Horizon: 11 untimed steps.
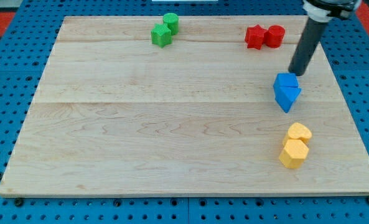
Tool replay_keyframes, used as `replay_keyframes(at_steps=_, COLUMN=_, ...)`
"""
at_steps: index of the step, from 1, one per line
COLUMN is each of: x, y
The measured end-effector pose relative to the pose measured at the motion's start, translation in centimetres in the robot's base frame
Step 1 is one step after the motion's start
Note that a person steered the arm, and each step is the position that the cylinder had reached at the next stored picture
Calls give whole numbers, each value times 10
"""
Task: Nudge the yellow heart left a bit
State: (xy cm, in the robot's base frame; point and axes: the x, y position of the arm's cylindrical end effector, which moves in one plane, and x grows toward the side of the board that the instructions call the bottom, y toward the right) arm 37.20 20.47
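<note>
The yellow heart lies at the view's lower right on the wooden board. It touches a yellow hexagon just below it. My tip stands at the view's upper right, right above two blue blocks, a cube and a triangle, close to or touching the cube. The tip is well above the yellow heart, with the blue blocks between them.
A red star and a red cylinder sit side by side at the view's top right. A green star and a green cylinder sit at the top middle. Blue pegboard surrounds the board.
</note>
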Motion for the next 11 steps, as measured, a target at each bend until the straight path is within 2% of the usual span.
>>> replay_keyframes(at_steps=2, x=38, y=-4)
replay_keyframes(at_steps=3, x=38, y=4)
replay_keyframes(at_steps=5, x=147, y=64)
replay_keyframes(at_steps=7, x=152, y=48)
replay_keyframes(at_steps=9, x=152, y=-1)
replay_keyframes(at_steps=10, x=152, y=-6)
replay_keyframes(at_steps=11, x=130, y=27)
